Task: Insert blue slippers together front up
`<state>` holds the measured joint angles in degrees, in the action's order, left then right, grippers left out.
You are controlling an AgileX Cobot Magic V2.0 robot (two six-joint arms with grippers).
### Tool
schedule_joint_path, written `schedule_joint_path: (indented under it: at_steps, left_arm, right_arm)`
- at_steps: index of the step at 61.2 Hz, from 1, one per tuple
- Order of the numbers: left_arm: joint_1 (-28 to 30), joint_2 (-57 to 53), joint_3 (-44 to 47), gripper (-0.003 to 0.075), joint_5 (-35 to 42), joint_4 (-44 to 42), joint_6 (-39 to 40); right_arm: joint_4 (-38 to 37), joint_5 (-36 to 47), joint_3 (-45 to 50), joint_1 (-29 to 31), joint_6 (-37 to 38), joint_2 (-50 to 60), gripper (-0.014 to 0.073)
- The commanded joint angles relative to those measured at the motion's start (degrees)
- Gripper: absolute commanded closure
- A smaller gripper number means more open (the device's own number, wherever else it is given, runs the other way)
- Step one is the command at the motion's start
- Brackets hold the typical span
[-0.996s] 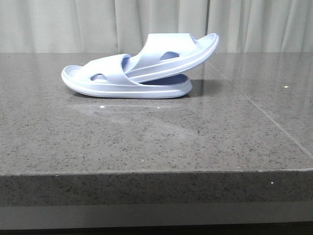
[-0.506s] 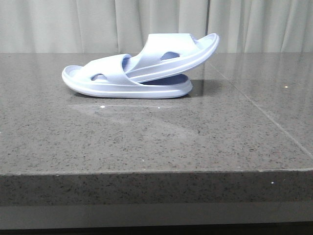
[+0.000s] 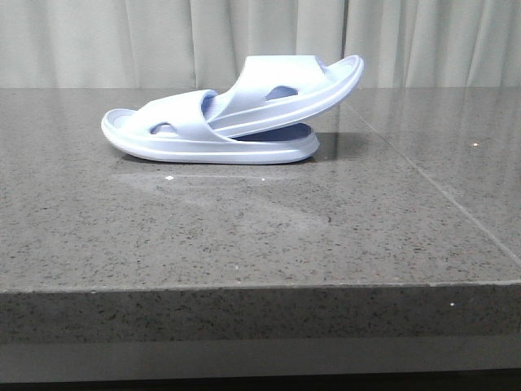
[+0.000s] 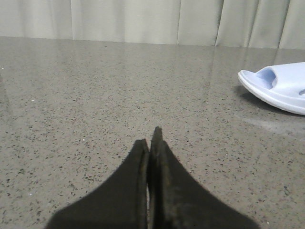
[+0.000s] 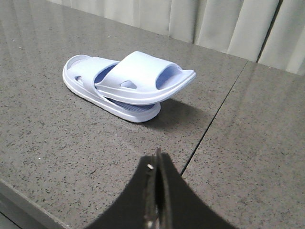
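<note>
The left end effector (image 4: 151,143) is closed tight, with its two dark fingers pressed together and nothing between them. It sits at the bottom middle of the left wrist picture, above the bare gray tabletop (image 4: 95,95). The right end effector (image 5: 157,164) is closed tight too and holds nothing. It shows at the bottom middle of the right wrist picture. Neither end effector can be seen in the front picture.

The blue slippers (image 3: 228,114) rest on the speckled gray tabletop (image 3: 244,236), in the upper middle of the front picture. They are well apart from both end effectors. The bottom slipper (image 3: 163,138) lies flat on its sole. The top slipper (image 3: 293,85) is pushed in under the wide strap of the bottom one. Its free end tilts up toward the upper right of the front picture. Oval holes show in the sides of both straps.

In the right wrist picture the slippers (image 5: 128,83) sit in the upper left part. In the left wrist picture only one rounded end of a slipper (image 4: 279,86) peeks in at the right edge.

A thin seam (image 3: 440,191) runs across the tabletop to the right of the slippers. Pale curtains (image 3: 163,41) hang behind the tabletop.
</note>
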<state>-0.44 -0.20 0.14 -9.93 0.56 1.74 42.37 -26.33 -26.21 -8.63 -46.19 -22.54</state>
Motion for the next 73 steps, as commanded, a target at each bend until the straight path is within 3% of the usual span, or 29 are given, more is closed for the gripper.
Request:
schedule_joint_path:
  at_steps: [1,61,70,73]
  left_arm:
    - [0.13,-1.03,0.42,0.0741,5.32,0.63,0.47]
    - [0.13,-1.03,0.42,0.0741,5.32,0.63,0.47]
    - [0.13,-1.03,0.42,0.0741,5.32,0.63,0.47]
    - [0.13,-1.03,0.42,0.0741,5.32,0.63,0.47]
  right_arm:
    - [1.64,2.69,-1.46,-0.04,-0.53,-0.28,0.0711]
    - [1.64,2.69,-1.46,-0.04,-0.53,-0.28,0.0711]
    - [1.45,6.85,0.73,-0.2,0.29,-0.21,0.0711]
    - [-0.1,9.14,1.86,-0.2,3.61,-0.21,0.0711]
